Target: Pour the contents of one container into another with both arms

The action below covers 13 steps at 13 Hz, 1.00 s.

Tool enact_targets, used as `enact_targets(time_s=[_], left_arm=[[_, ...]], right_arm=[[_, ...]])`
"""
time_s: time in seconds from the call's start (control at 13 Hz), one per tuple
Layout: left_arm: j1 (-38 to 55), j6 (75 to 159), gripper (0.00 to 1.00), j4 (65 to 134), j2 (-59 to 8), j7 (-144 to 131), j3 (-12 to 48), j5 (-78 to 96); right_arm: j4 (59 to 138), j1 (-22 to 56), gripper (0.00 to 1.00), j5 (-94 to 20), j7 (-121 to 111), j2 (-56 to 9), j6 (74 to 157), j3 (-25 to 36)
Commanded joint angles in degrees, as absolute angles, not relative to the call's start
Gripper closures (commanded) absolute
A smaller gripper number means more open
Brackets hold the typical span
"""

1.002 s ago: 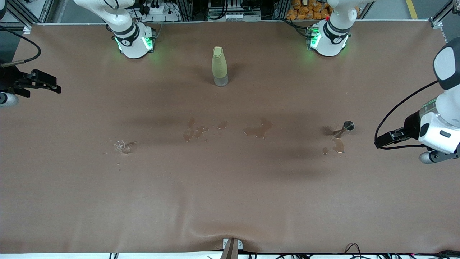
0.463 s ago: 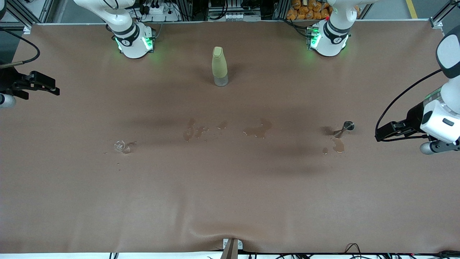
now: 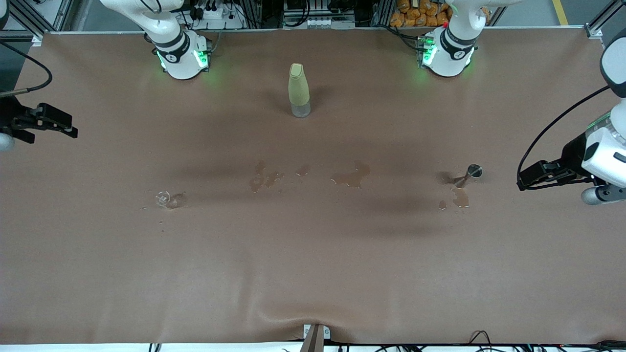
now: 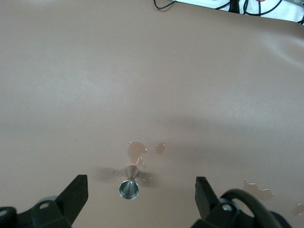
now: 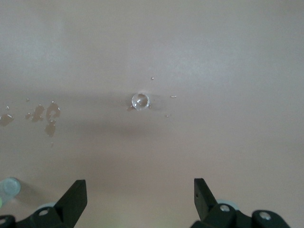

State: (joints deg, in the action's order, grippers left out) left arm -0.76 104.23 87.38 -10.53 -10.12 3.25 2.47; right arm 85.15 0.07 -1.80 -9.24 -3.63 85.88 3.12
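Note:
The tiny clear glass cup (image 3: 164, 199) sits on the brown table toward the right arm's end; in the right wrist view the glass cup (image 5: 140, 100) lies well clear of my fingers. The grey stemmed cup (image 3: 472, 172) looks upright toward the left arm's end, wet patches beside it. My left gripper (image 3: 522, 182) hovers open and empty over the table's end, apart from the stemmed cup (image 4: 129, 188), which shows between the wide-set fingers. My right gripper (image 3: 72, 129) hovers open and empty over its end of the table, away from the glass cup.
A tall yellow-green bottle (image 3: 299, 90) stands mid-table near the arm bases. Spilled liquid marks the cloth at the middle (image 3: 351, 176), beside it (image 3: 264, 178), and by the stemmed cup (image 3: 460, 197). The table cloth (image 3: 313, 274) wrinkles near the front edge.
Both grippers have stayed near their own ends of the table, away from the cups. Both stay open. The cups and bottle have not moved.

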Motion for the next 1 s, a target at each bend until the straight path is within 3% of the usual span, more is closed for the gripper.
enact_targets(time_s=[0.0,0.93], left_arm=[[-1.0,104.4,0.00,89.5,-8.4,-8.1,2.5,3.5],[-1.0,100.5,0.00,88.7,-7.6,-6.7,2.5,3.3]], right_arm=[[84.6,0.0,0.00,-0.8,-7.6,-4.0,87.6,3.2],[84.6,0.2,0.00,-0.6,-1.9,-4.4,89.6,3.2]])
